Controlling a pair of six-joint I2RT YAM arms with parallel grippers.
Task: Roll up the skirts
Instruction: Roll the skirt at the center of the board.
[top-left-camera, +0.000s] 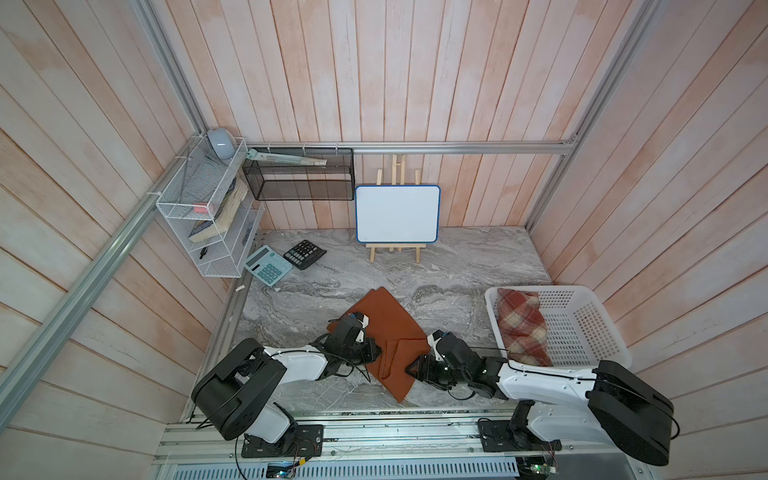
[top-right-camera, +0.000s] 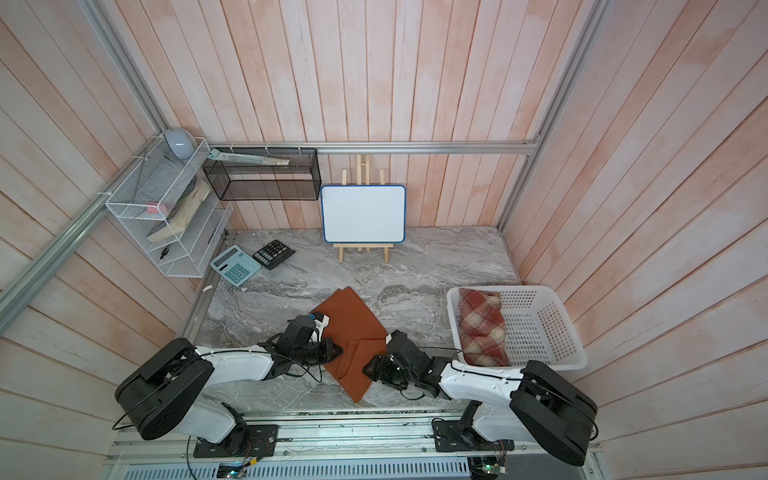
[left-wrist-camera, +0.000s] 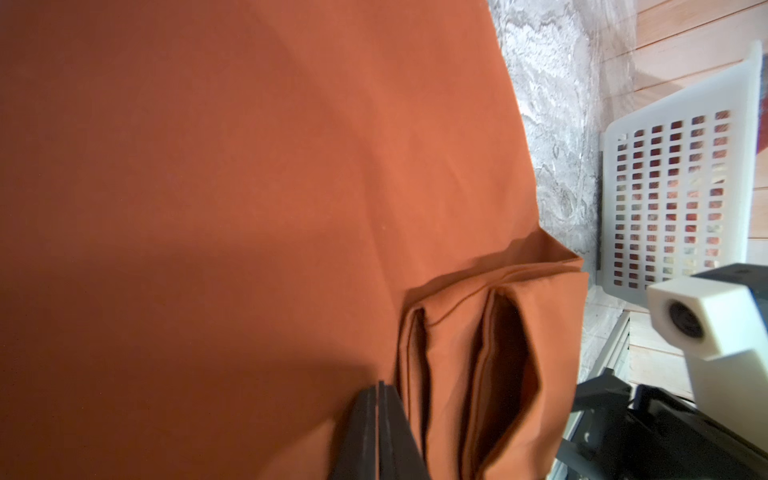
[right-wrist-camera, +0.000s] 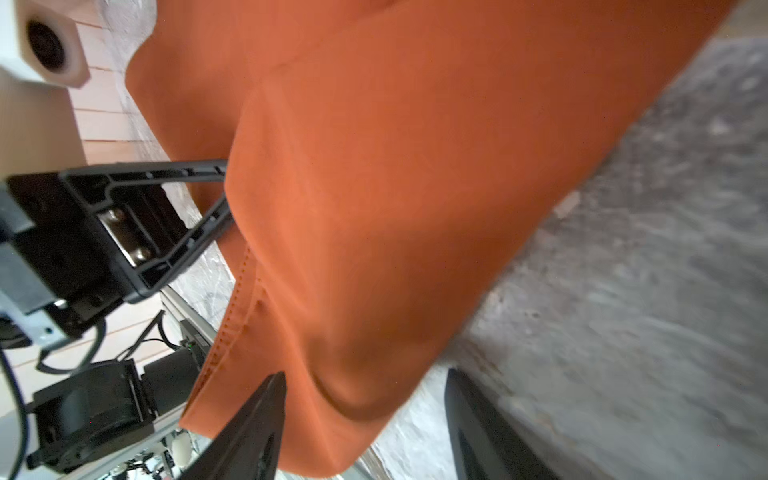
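rust-orange skirt (top-left-camera: 384, 316) lies spread on the marble table (top-left-camera: 457, 266), near the middle front. its near end is doubled over into loose folds that gape like pockets in the left wrist view. left gripper (left-wrist-camera: 380, 390) sits at the left edge of those folds with its fingers pressed together and the tips on the cloth; whether any layer is caught between them i cannot tell. right gripper (right-wrist-camera: 365, 374) reaches in from the right at the skirt's near corner, fingers spread wide, with the cloth's rounded edge in the gap and not pinched. plaid skirt (top-left-camera: 521, 328) is bundled inside the white lattice basket (top-left-camera: 557, 289) at the right, against its left wall, well apart from the orange one. right arm (top-left-camera: 540, 380) crosses over the basket's near left corner. far left on the table lie a teal calculator (top-left-camera: 268, 266) and a black calculator (top-left-camera: 304, 254), just beside each other. whiteboard (top-left-camera: 397, 214) on a small wooden easel (top-left-camera: 397, 254) stands at the far wall, with a white wire rack (top-left-camera: 208, 216) and a black mesh shelf (top-left-camera: 299, 178) hung in the far left corner.
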